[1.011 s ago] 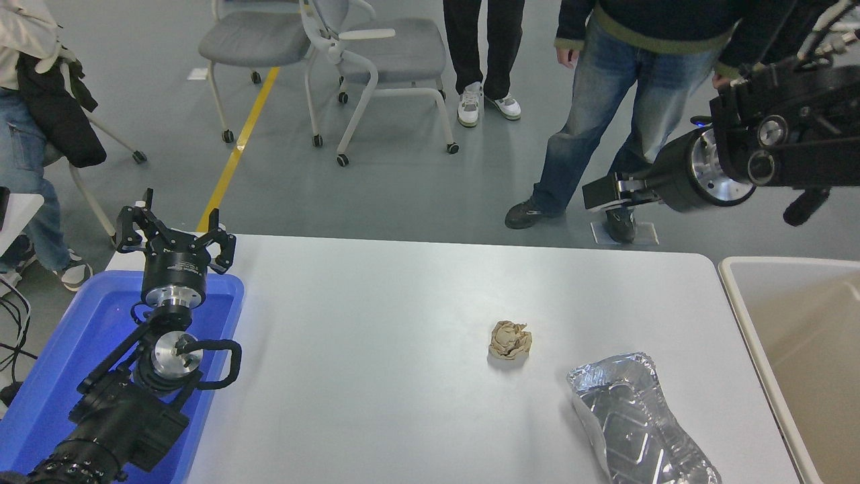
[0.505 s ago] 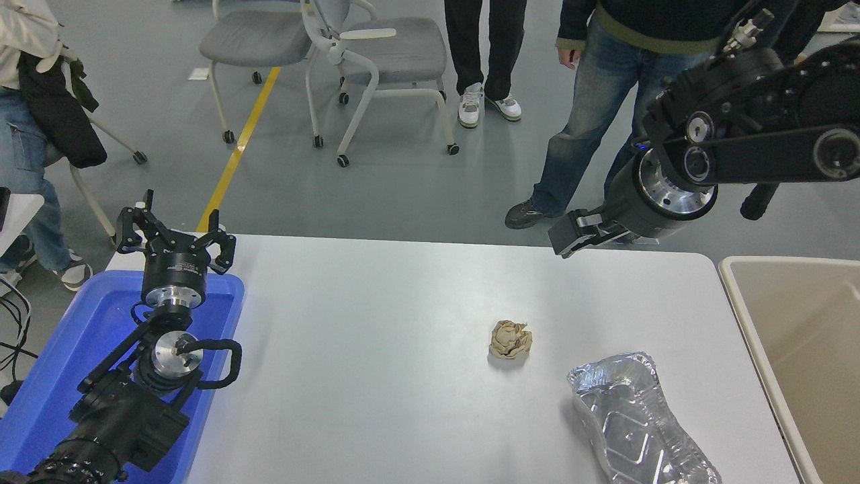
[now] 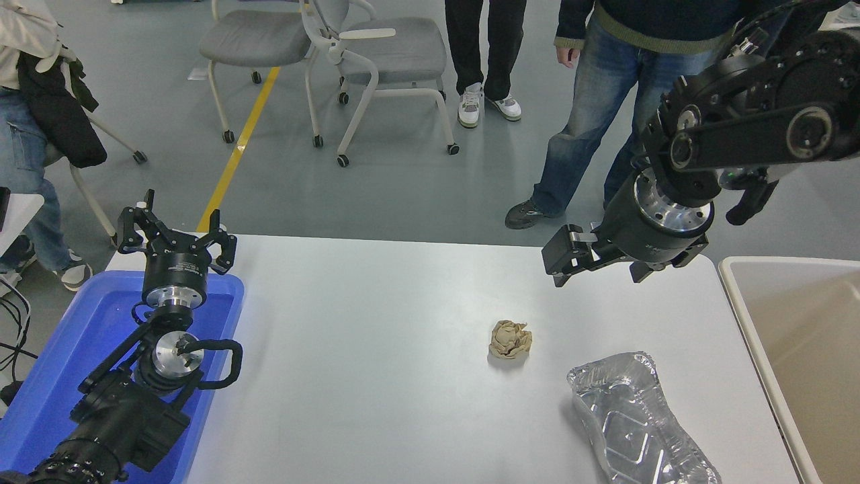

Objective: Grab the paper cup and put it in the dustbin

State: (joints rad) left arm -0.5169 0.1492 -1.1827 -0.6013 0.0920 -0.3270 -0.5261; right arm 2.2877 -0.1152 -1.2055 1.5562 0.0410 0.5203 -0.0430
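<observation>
White table [image 3: 403, 349] before us: our right black claw [image 3: 561, 259] has swung in from the dustbin [image 3: 739, 296] side (jaw state unclear), no paper cup visible; crumpled brown paper ball [image 3: 510, 339] below it.

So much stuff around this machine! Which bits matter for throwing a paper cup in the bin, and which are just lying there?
For the job:
- dustbin at the table's right edge
- right end effector, above the table's far edge
- no paper cup shows in this view

Just lying about:
- brown paper ball
- crushed foil tray
- blue tray, with the left end effector parked over it
</observation>
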